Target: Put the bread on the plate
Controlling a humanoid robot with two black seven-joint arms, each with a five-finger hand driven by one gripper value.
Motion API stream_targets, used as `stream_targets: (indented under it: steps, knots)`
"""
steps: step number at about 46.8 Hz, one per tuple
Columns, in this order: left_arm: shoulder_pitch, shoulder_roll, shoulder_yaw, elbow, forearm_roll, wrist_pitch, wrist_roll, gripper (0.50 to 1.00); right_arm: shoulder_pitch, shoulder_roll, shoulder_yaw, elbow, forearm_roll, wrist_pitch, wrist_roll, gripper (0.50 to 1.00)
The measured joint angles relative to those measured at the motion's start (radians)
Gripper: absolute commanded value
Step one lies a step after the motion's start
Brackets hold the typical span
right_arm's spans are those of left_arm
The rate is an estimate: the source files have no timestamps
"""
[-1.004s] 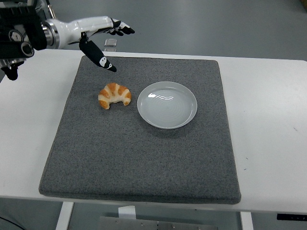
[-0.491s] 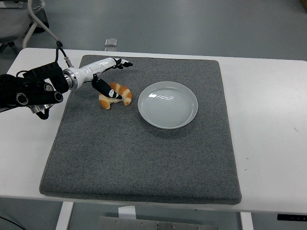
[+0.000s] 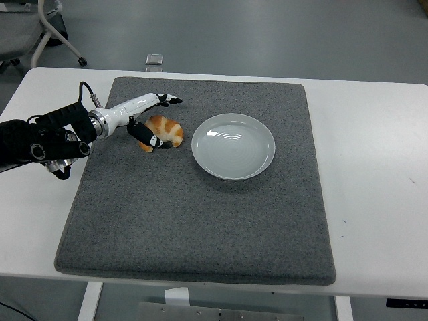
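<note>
A golden croissant-shaped bread (image 3: 165,130) lies on the grey mat (image 3: 200,200), just left of an empty white plate (image 3: 233,146). My left hand (image 3: 152,119) reaches in from the left and sits over the bread's left end. Its fingers are spread, the upper fingers (image 3: 167,100) pointing right above the bread and the black thumb (image 3: 148,137) lying against the bread's near left side. The hand is not closed on the bread. The right arm is out of view.
The mat covers most of the white table (image 3: 374,167). A small clear object (image 3: 154,60) sits at the table's far edge. A chair base (image 3: 57,33) stands on the floor at the back left.
My left hand has come down from above the mat's far left corner to the bread. Its thumb now rests lower against the bread's left side.
</note>
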Motion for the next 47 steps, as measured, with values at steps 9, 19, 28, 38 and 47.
stream_targets:
  steps: [9,19,28,38,47]
  knots:
    - [0.033,-0.002,-0.037,0.014,-0.001,0.003,-0.010,0.960,0.000,0.000,0.000,0.000,0.000,0.000,0.000,0.930]
    - [0.074,-0.027,-0.057,0.056,0.000,0.003,-0.013,0.891,0.000,0.000,0.000,0.000,0.000,0.000,0.000,0.930]
    - [0.086,-0.030,-0.057,0.060,0.000,0.002,-0.030,0.600,0.000,0.000,0.000,0.000,0.000,0.000,0.000,0.930]
    - [0.071,-0.028,-0.057,0.060,0.000,0.004,-0.034,0.500,0.000,0.000,0.000,0.000,0.000,0.000,0.000,0.930]
    - [0.067,-0.015,-0.090,0.060,-0.001,0.004,-0.039,0.500,0.000,0.000,0.000,0.000,0.000,0.000,0.000,0.930]
